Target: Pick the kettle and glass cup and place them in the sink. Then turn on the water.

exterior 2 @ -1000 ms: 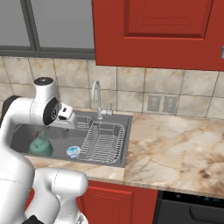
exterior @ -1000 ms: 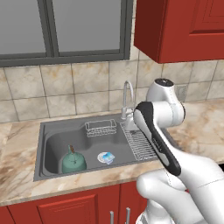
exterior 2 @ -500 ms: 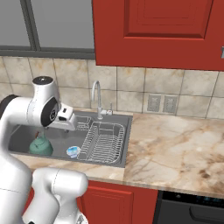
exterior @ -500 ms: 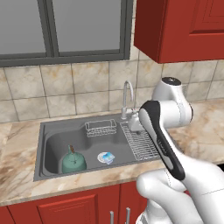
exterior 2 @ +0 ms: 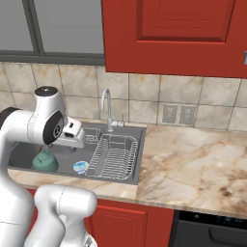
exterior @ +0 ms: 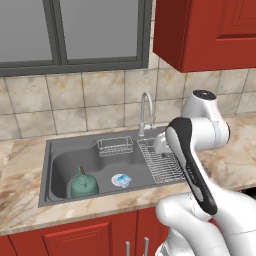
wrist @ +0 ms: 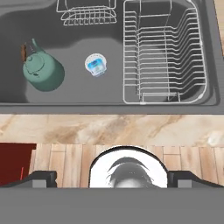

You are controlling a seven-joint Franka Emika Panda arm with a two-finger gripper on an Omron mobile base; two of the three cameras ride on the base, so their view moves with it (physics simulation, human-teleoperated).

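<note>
Shifting slightly rightward since the earlier frame, the arm is holding its gripper [wrist: 112, 177] spread and empty, while the kettle [exterior: 83, 183] is sitting in the sink's [exterior: 60, 145] front-left corner.

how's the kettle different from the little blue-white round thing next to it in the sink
The kettle is teal-green, squat and rounded, with a small brownish piece on top; the small round object is blue and white with no handle. The kettle is clearly larger and taller; the round object sits low. Both rest apart on the floor of the sink, left of the dish rack.
</note>
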